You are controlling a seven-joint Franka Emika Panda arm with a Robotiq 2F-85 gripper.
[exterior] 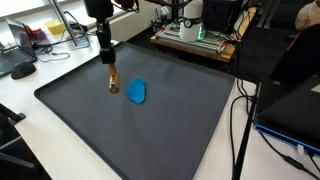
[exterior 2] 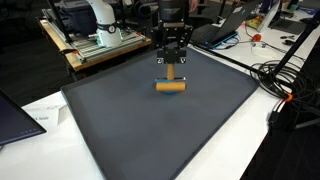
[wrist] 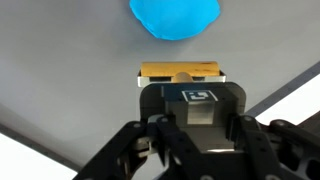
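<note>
Tool [exterior: 106, 62] clamps wooden roller [exterior: 112, 83]; blue lump [exterior: 138, 92] beside, on mat [exterior: 180, 130].

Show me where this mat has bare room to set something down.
The mat is bare from the wooden piece and blue lump to its near edge in an exterior view, and on toward the cables. Only the blue lump lies near the pincer, which grips the wooden piece.
</note>
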